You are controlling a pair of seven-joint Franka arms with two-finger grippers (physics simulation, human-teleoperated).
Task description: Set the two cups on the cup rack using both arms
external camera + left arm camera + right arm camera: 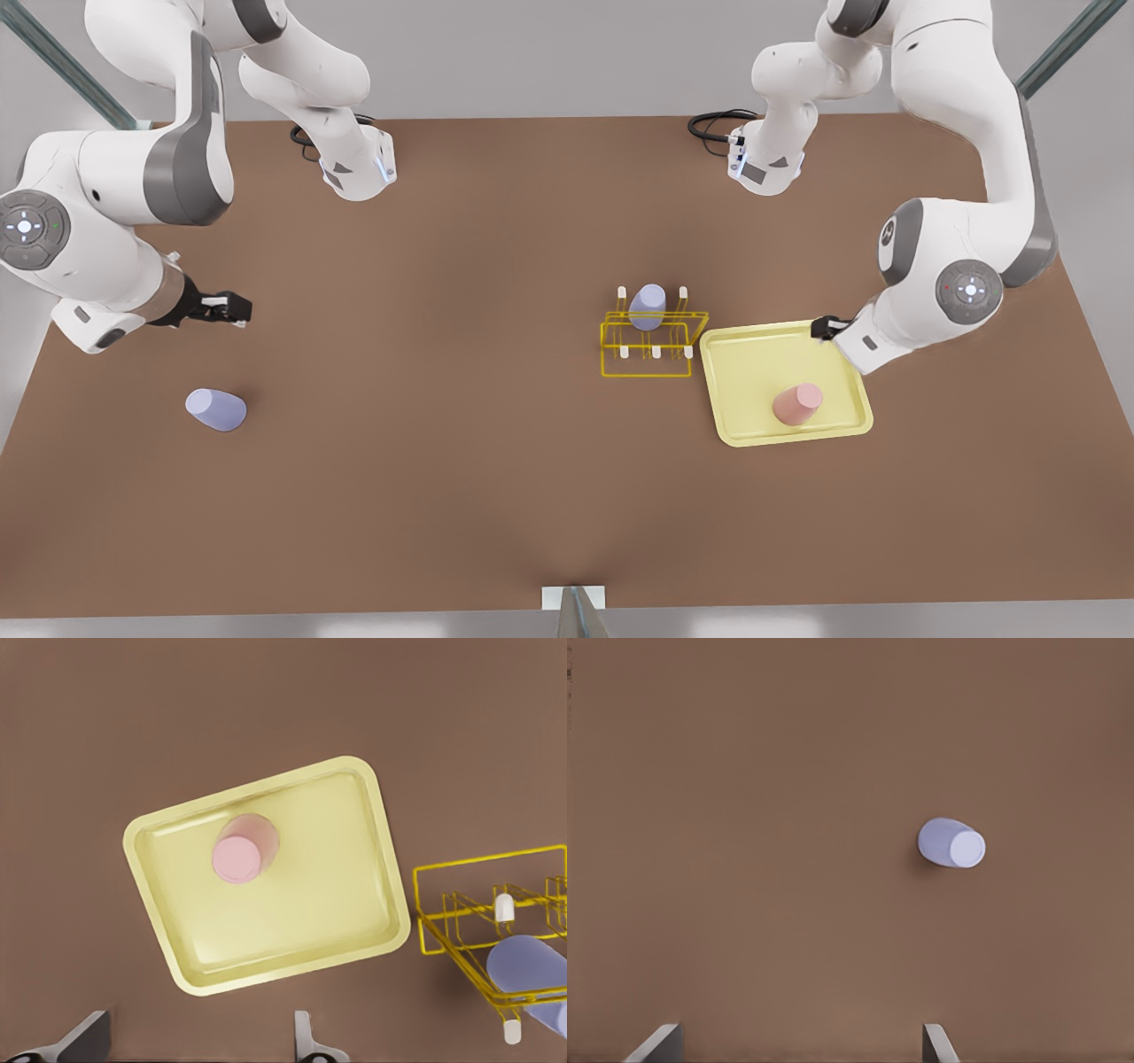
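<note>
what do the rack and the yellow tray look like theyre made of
The cup rack looks like thin coated metal wire: open yellow frame, white-capped pegs. The tray reads as moulded plastic, pale yellow with a soft sheen and rounded raised rim. Being renders, both are guesses.

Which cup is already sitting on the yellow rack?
One lavender cup is on the cup rack. The other lavender cup stands alone on the bare table, and the pink cup sits on the tray.
</note>
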